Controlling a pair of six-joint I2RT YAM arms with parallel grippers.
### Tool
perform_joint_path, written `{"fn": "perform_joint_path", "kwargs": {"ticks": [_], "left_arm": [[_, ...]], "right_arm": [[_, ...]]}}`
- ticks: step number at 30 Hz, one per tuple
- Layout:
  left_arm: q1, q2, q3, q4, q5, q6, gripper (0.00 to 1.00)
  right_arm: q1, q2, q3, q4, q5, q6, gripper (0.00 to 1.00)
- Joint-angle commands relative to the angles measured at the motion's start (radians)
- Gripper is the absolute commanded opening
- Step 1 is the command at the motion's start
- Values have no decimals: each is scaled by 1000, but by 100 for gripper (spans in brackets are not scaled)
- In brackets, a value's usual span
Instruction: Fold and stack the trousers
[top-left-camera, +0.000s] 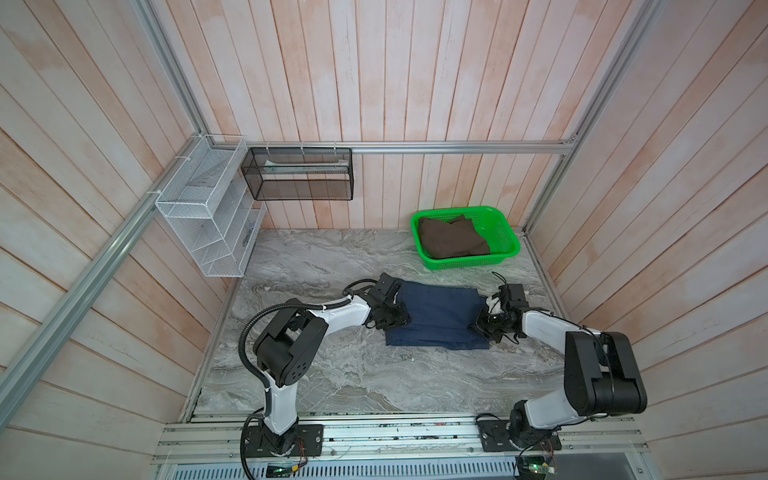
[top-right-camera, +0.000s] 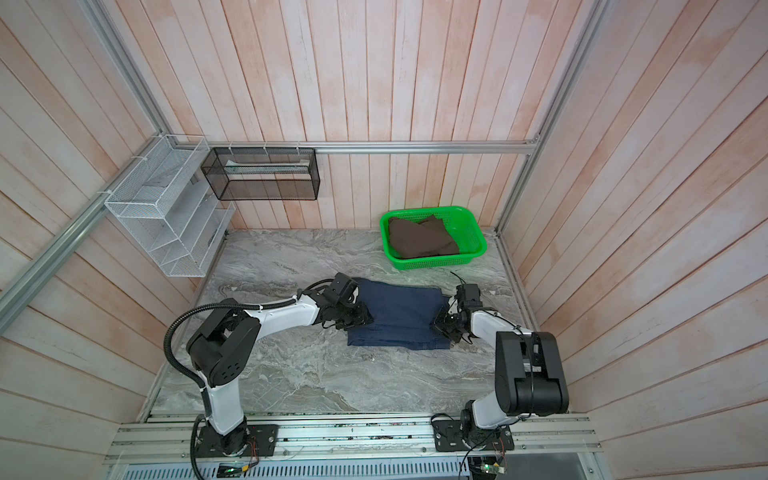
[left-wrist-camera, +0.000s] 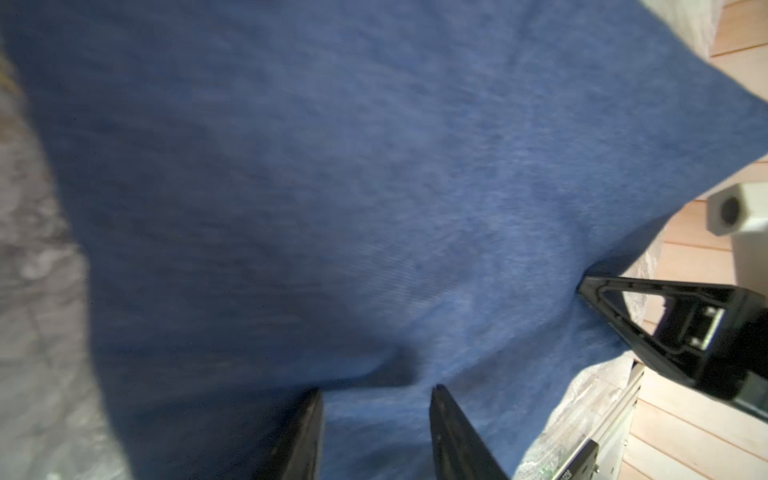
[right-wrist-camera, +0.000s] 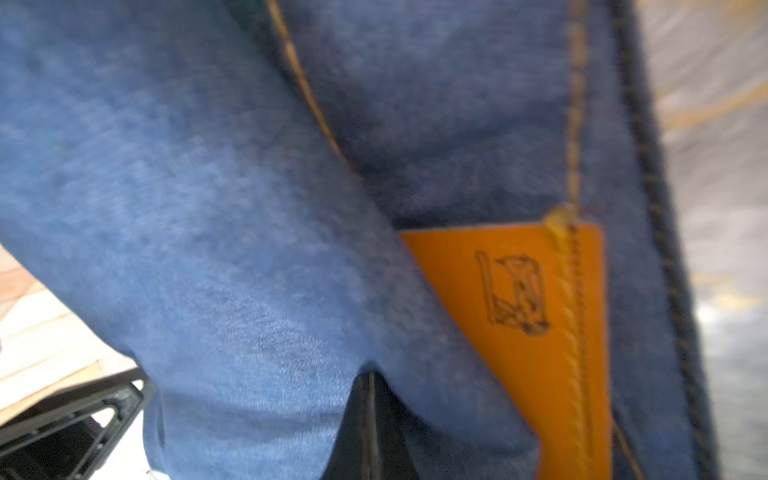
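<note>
The trousers (top-left-camera: 436, 316) lie folded in the middle of the counter (top-left-camera: 332, 374), between our two arms. Our left gripper (left-wrist-camera: 376, 392) stands half open, tips on the denim at one end. Our right gripper (right-wrist-camera: 370, 380) is pinched tight on a fold beside the tan patch (right-wrist-camera: 519, 311).
</note>
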Motion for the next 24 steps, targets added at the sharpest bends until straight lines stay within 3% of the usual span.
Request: {"fn": "perform_joint_path", "kwargs": {"ticks": [1, 5, 8, 12, 18, 24], "left_arm": [[5, 16, -12, -21, -4, 23, 50], [6, -17, -19, -23, -7, 38, 55], [6, -32, -10, -26, -8, 46, 57], [6, -26, 4, -33, -10, 53, 57], [6, -10, 0, -24, -2, 45, 57], [6, -9, 4, -33, -7, 50, 59]], "right_arm": [[-15, 27, -15, -61, 122, -26, 11], [0, -45, 39, -63, 67, -39, 31], [7, -84, 108, -72, 29, -35, 37], [7, -65, 195, -55, 32, -12, 36], [-4, 88, 296, -4, 39, 23, 25], [-13, 183, 300, 3, 77, 31, 22]]}}
